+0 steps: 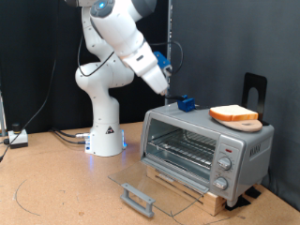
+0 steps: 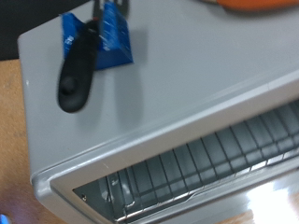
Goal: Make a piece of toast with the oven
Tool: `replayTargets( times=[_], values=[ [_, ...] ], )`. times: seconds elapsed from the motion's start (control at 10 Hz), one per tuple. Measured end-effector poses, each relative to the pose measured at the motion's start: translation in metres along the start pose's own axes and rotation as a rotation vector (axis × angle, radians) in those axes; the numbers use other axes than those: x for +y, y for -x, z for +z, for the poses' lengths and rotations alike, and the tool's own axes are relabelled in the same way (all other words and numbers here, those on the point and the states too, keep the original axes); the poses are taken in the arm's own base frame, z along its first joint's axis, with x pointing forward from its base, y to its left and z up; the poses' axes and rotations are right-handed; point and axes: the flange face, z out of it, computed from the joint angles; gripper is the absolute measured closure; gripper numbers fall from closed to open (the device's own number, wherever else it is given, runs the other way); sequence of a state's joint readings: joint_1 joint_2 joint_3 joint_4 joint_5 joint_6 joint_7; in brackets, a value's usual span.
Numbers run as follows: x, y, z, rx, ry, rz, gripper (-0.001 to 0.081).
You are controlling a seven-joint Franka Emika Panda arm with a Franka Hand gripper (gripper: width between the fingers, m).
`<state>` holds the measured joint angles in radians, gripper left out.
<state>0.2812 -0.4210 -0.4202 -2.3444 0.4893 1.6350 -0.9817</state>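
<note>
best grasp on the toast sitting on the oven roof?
Pinch the piece of toast across its crust edges, coming straight down from above. It lies flat on a round board on the oven top, so its top and sides are exposed; the gripper hovers nearby.

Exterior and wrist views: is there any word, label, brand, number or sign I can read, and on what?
None can be read.
Oven: small marks around the knobs on its front panel, too small and blurred to read.
Robot base: a dark mark, too small to read.
Gripper, over the oven top: no text visible.
Piece of toast, on the oven top: no text.
</note>
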Motion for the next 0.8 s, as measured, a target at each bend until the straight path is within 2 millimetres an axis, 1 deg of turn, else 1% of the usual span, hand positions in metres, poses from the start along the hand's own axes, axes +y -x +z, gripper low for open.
replayTargets(
  times=[0.3, 0.5, 0.6, 0.7, 0.8],
  values=[
    [-0.039, 0.002, -0.015, 0.013, 0.031, -0.113, -0.0001],
    [-0.066, 0.005, -0.025, 0.024, 0.038, -0.131, -0.0001],
    [-0.074, 0.011, -0.026, 0.032, 0.042, -0.121, -0.0001],
    [-0.074, 0.01, -0.025, 0.03, 0.041, -0.124, -0.0001],
    [-0.073, 0.005, -0.025, 0.065, 0.059, -0.168, -0.0001]
  ],
)
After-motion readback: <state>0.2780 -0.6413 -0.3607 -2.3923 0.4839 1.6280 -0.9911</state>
